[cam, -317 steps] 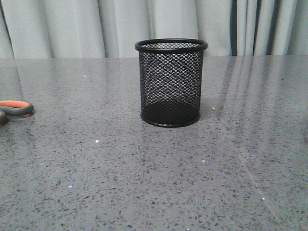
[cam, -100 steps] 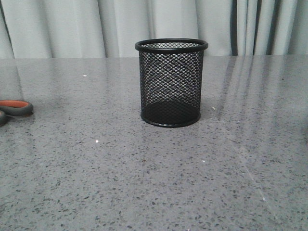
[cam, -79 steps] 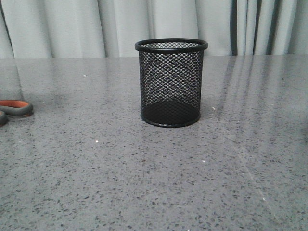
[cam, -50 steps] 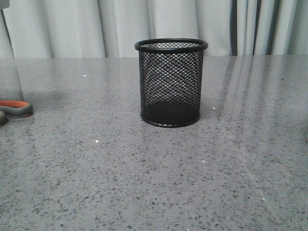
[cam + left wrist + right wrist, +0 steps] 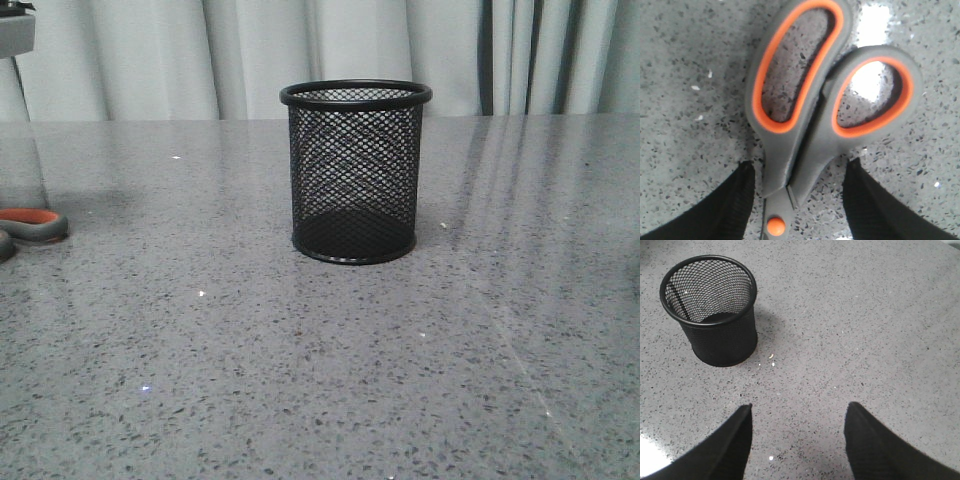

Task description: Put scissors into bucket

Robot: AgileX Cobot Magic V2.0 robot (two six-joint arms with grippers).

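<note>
Scissors [image 5: 805,115] are lying flat on the grey table [image 5: 320,380], well to the left of the bucket [image 5: 356,172] and running off the front view's edge. I am seeing one pair and one upright bucket, with bare tabletop lying all round it. I am holding the left gripper [image 5: 800,210] spread astride the pivot, not touching, while the right gripper [image 5: 799,440] is hanging open near the bucket.

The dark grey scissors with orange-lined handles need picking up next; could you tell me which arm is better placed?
The left. Its open gripper straddles the dark grey, orange-lined scissors near the pivot. The right gripper hangs open over bare table, with only the black wire-mesh bucket nearby.
</note>
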